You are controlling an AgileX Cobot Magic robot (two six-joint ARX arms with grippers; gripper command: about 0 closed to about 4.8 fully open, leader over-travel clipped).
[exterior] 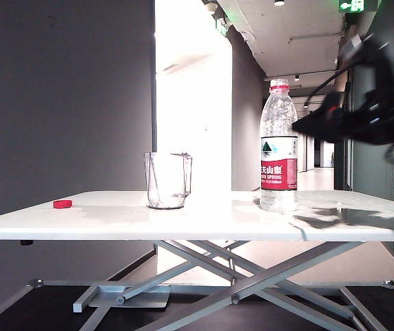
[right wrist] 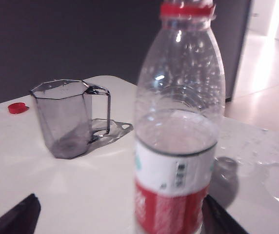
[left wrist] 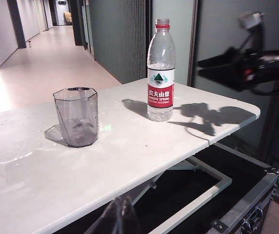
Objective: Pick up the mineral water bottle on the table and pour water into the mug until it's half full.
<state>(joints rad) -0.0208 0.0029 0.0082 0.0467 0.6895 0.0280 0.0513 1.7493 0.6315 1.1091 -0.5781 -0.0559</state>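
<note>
Behind the white table [exterior: 204, 217] it's just a dim corridor with one blown-out bright doorway, so edges get washed out there. Hard bits first: the right gripper [exterior: 300, 127] is a blurry black shape hanging beside the mineral water bottle [exterior: 278, 146] at about label height, and from its own camera only two dark finger tips [right wrist: 12, 217] poke in, one on each side of the bottle, spread wide and not touching it. The left gripper [left wrist: 120, 214] is barely a smoky sliver at the frame edge, near the table's front edge and well away from the bottle; its jaws are shut on nothing. The bottle stands upright on the table, uncapped, clear ribbed plastic with droplets inside, red label, red neck ring, the water [right wrist: 176, 131] reaching just above the label. The mug [exterior: 167, 180] stands well to the side of the bottle, faceted clear glass, greyish, handle on the side, looks empty. A small red cap [exterior: 63, 203] lies beyond the mug, far from the bottle. Some shiny wet patches show on the tabletop near the bottle.
</note>
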